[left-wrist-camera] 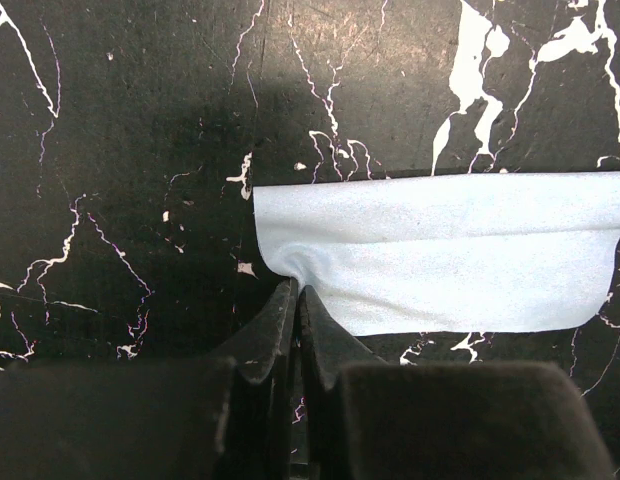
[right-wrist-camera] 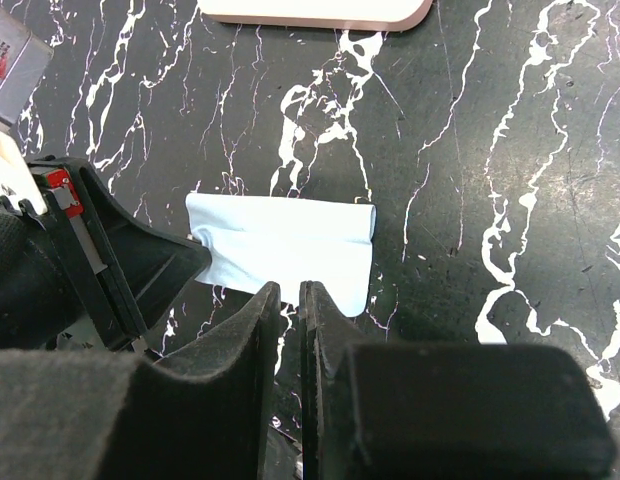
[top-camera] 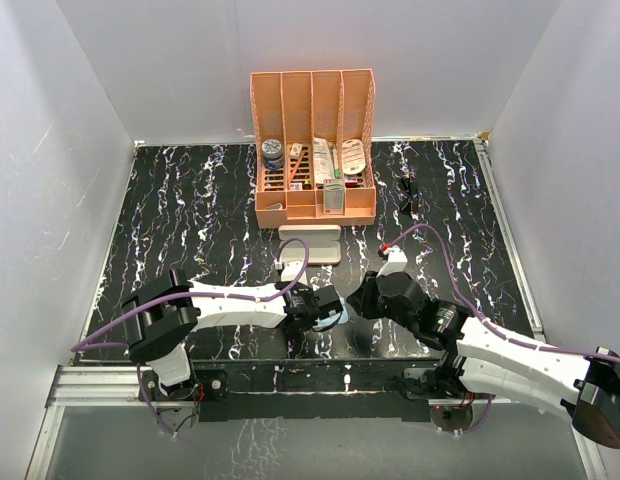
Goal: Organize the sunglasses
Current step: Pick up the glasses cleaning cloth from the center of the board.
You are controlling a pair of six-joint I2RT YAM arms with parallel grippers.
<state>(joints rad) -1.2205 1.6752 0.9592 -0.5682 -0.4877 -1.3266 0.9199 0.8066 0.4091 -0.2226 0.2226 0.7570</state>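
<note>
From above, the sunglasses [top-camera: 407, 193] lie upper right on the table [top-camera: 190, 220], well apart from the light blue cloth [top-camera: 337, 318] at lower centre. In the left wrist view, the left gripper [left-wrist-camera: 295, 290] has its jaws clenched on a puckered corner of the cloth, a thin bite that may slip. In the right wrist view, the right gripper [right-wrist-camera: 288, 288] has its jaws nearly together over the cloth's lower edge; they do not pinch it yet.

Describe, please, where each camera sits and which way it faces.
Top external: high behind the bases, facing down on the table; both arms show.
Left wrist: left arm, facing down at the cloth; left gripper pinches its corner.
Right wrist: right arm, facing down at the cloth; right gripper and left gripper show.
Shared: the cloth, in all three.
</note>
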